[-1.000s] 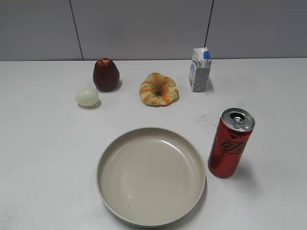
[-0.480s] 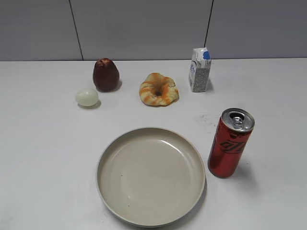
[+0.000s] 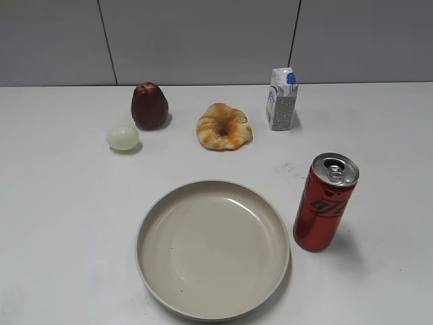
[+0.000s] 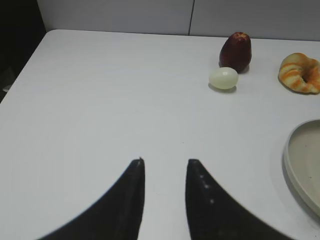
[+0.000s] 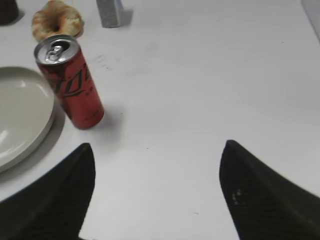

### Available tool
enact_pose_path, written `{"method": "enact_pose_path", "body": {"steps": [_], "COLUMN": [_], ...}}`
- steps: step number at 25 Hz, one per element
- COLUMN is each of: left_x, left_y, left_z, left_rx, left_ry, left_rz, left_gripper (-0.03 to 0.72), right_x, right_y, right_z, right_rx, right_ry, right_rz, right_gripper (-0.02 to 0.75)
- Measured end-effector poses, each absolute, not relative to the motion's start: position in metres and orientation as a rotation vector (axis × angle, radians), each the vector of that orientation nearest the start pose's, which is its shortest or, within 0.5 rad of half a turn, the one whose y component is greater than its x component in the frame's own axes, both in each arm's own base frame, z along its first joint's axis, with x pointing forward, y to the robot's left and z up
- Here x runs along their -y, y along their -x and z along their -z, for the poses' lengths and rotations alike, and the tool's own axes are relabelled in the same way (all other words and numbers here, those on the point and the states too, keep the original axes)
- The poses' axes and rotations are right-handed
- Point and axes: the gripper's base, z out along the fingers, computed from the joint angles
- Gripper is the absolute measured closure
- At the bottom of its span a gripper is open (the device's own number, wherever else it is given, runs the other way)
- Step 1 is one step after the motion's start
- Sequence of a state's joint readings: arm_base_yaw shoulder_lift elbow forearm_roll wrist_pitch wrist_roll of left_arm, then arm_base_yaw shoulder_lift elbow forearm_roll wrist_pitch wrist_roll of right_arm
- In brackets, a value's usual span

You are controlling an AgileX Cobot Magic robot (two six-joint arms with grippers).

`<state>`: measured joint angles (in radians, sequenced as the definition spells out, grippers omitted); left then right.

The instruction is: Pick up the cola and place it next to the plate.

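The cola, a tall slim red can with black lettering and a silver top, stands upright just right of the plate, a wide beige plate with a raised rim. A narrow gap separates them. The can also shows in the right wrist view, beside the plate's edge. My right gripper is open wide and empty, nearer the camera than the can and to its right. My left gripper is open and empty over bare table left of the plate. Neither gripper shows in the exterior view.
At the back stand a dark red pear-shaped fruit, a pale egg, a twisted bread ring and a small white-and-blue carton. The white table meets a grey wall behind.
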<state>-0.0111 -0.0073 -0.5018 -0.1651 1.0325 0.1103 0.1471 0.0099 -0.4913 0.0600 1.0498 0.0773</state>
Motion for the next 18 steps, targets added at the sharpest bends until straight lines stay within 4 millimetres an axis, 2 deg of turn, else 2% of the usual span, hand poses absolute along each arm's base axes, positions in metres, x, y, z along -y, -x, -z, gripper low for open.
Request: {"method": "enact_pose_path", "body": {"steps": [5,18], "left_x": [0.0128,0.0128], "left_y": [0.0058,0.0058], "left_z": [-0.2809,-0.2809], "left_rx": [-1.995,-1.995], "left_ry": [-0.127,-0.127], "left_rz": [0.133,0.133], "left_gripper": [0.461,0.461], "right_x": [-0.0045,-0.0045], "right_y": [0.0046,0.0046], "right_z": [-0.2758,-0.2758], "right_rx": [-2.039,-2.039], "right_ry": [-0.018,-0.020], "right_rz": [-0.157,-0.156], "right_gripper": [0.154,0.155]}}
